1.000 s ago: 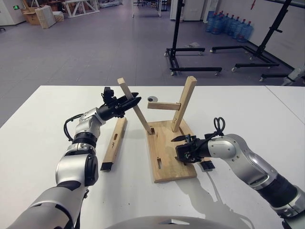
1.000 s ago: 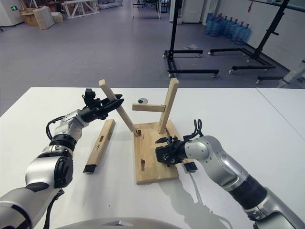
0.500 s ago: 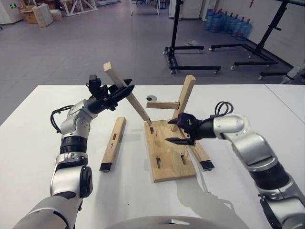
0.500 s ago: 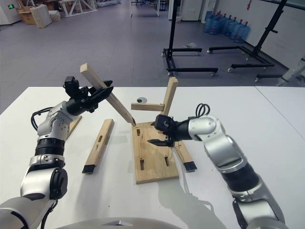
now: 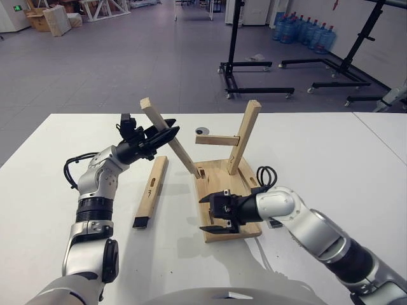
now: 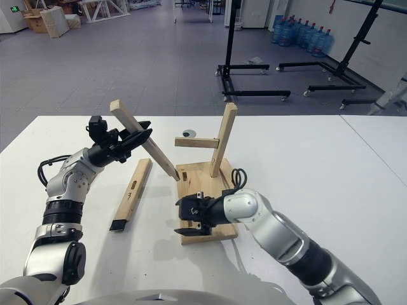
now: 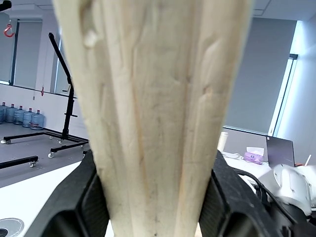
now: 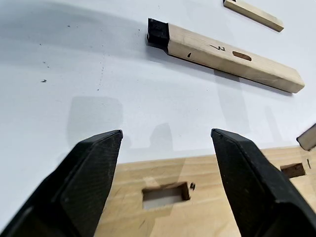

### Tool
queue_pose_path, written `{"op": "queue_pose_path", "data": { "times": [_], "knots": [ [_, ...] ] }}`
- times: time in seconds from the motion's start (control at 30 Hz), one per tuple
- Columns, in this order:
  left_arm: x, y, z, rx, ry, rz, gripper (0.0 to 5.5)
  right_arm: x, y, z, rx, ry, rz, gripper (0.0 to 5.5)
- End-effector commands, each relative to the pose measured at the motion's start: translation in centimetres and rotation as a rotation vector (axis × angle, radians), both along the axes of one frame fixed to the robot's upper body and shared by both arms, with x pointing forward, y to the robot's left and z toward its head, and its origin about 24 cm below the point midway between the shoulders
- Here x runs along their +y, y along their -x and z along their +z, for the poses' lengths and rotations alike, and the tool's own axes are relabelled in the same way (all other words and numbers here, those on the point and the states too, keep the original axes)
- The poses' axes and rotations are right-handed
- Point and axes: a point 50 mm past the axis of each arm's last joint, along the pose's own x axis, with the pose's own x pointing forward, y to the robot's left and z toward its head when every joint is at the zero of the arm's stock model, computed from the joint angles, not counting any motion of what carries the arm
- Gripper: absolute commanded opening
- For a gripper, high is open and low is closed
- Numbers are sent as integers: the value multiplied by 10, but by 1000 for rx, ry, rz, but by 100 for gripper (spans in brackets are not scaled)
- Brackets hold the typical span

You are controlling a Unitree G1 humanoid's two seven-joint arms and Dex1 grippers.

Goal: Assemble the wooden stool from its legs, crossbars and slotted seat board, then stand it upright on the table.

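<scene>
On the white table [image 5: 51, 190] the slotted seat board [image 5: 219, 181] lies flat. One leg [image 5: 245, 136] with a crossbar [image 5: 216, 140] stands at its far end. A loose leg [image 5: 151, 190] lies beside the board. The left gripper [image 5: 164, 133] is clamped on a second leg [image 5: 181, 152], tilted with its lower end at a far-left slot, apparently for seating. The right gripper [image 5: 211, 213] is partly open and empty over a near-edge slot [image 8: 165, 191], probably to steady the board.
</scene>
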Motion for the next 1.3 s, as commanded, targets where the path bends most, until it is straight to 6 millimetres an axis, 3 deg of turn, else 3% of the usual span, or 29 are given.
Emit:
{"op": "queue_pose_path", "data": {
  "times": [0.03, 0.13, 0.33, 0.67, 0.8, 1.03, 1.1, 1.3],
  "knots": [
    [-1, 2, -1, -1, -9, 0, 202, 17, 4, 0, -46, -4, 58, 332],
    [-2, 2, -1, -1, -8, 0, 202, 19, 7, -5, -72, 47, 105, 332],
    [-6, 1, -2, -4, -3, 4, 202, 1, -6, -17, -111, 212, 97, 332],
    [-5, -1, -1, -12, -8, 17, 202, -27, -7, -9, -92, 282, 97, 332],
    [-1, -1, -1, -15, -15, 30, 202, -22, -10, 13, -95, 197, 75, 332],
    [2, -2, -4, -5, 6, 63, 202, 4, -27, 90, -51, -201, -11, 332],
    [1, -4, -8, 6, 12, 80, 202, 0, -32, 96, -41, -232, -47, 332],
    [-4, -10, -23, 43, 49, 139, 202, -17, -38, 82, 3, -195, -122, 332]
  ]
}}
